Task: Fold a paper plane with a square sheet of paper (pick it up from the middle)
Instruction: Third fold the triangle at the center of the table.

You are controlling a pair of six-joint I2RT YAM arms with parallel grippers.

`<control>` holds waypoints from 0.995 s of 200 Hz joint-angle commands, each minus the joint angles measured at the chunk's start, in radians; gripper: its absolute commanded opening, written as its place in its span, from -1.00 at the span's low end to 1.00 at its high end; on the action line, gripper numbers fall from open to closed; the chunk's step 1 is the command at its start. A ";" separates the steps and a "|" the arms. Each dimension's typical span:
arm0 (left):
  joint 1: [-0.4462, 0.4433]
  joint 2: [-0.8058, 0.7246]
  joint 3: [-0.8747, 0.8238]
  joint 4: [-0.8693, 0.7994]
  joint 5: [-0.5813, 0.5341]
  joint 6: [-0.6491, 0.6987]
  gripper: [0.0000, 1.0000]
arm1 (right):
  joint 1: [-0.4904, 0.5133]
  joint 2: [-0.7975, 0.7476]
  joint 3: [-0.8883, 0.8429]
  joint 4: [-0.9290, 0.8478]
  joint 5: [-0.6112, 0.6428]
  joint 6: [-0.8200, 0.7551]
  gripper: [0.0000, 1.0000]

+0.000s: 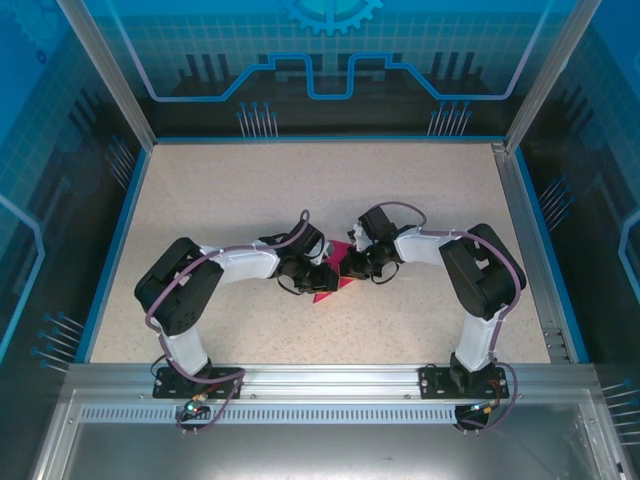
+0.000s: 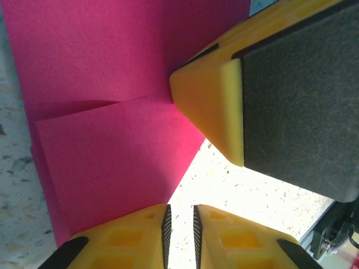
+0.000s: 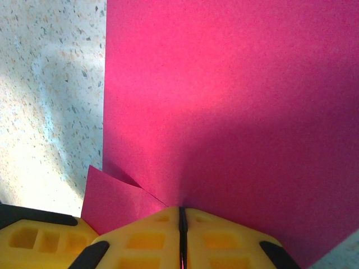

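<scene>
The square sheet of paper (image 1: 322,291) is magenta-pink and lies at the table's centre between the two grippers. In the left wrist view a folded flap of the paper (image 2: 112,162) lies over the flat sheet. My right gripper (image 3: 181,216) is shut on the paper (image 3: 224,112), with a pink sliver showing between its pads. One of its yellow fingers (image 2: 213,106) presses on the sheet in the left wrist view. My left gripper (image 2: 180,224) stands at the paper's edge, its jaws a narrow gap apart. Only bare table shows between them.
The speckled beige table (image 1: 300,190) is ringed by a blue border and a metal frame (image 1: 520,200). The two arms meet at the middle. A yellow finger of the left gripper (image 3: 39,241) sits at the lower left of the right wrist view.
</scene>
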 commanded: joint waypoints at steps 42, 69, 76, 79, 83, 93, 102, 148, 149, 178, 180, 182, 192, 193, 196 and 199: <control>-0.005 0.039 0.003 -0.064 -0.066 0.039 -0.59 | 0.009 0.050 -0.028 -0.068 0.080 -0.008 -0.81; -0.006 0.038 -0.014 -0.088 -0.089 0.051 -0.60 | 0.008 0.051 -0.027 -0.073 0.084 -0.009 -0.81; -0.006 0.032 -0.019 -0.090 -0.093 0.053 -0.60 | 0.009 0.051 -0.028 -0.073 0.083 -0.009 -0.81; -0.005 0.031 -0.021 -0.092 -0.095 0.055 -0.60 | 0.008 0.051 -0.027 -0.074 0.083 -0.009 -0.81; -0.005 0.027 -0.021 -0.093 -0.094 0.056 -0.60 | 0.008 0.051 -0.027 -0.074 0.083 -0.009 -0.81; -0.006 0.019 -0.021 -0.096 -0.092 0.057 -0.60 | 0.008 0.051 -0.027 -0.074 0.084 -0.009 -0.81; -0.006 0.010 -0.018 -0.105 -0.092 0.057 -0.59 | 0.009 0.051 -0.027 -0.077 0.086 -0.011 -0.81; -0.006 -0.072 -0.005 -0.075 -0.039 0.034 -0.53 | 0.007 0.048 -0.027 -0.087 0.092 -0.014 -0.82; -0.005 -0.073 -0.005 -0.074 -0.035 0.033 -0.53 | 0.007 0.048 -0.026 -0.087 0.092 -0.014 -0.81; -0.006 -0.096 0.006 -0.034 0.033 0.014 -0.51 | 0.007 0.048 -0.022 -0.092 0.094 -0.015 -0.81; -0.006 -0.095 0.006 -0.034 0.038 0.014 -0.50 | 0.006 0.048 -0.021 -0.092 0.095 -0.014 -0.81; -0.006 -0.093 0.008 -0.033 0.043 0.013 -0.50 | 0.007 0.048 -0.021 -0.093 0.095 -0.015 -0.81; -0.005 -0.087 0.011 -0.034 0.065 0.014 -0.50 | 0.007 0.050 -0.020 -0.093 0.095 -0.015 -0.81; -0.005 -0.086 0.012 -0.034 0.067 0.014 -0.50 | 0.007 0.050 -0.020 -0.093 0.095 -0.015 -0.81; -0.005 -0.084 0.011 -0.035 0.070 0.015 -0.50 | 0.007 0.050 -0.019 -0.093 0.095 -0.016 -0.82; -0.006 -0.081 0.011 -0.037 0.074 0.015 -0.50 | 0.007 0.050 -0.019 -0.093 0.095 -0.015 -0.82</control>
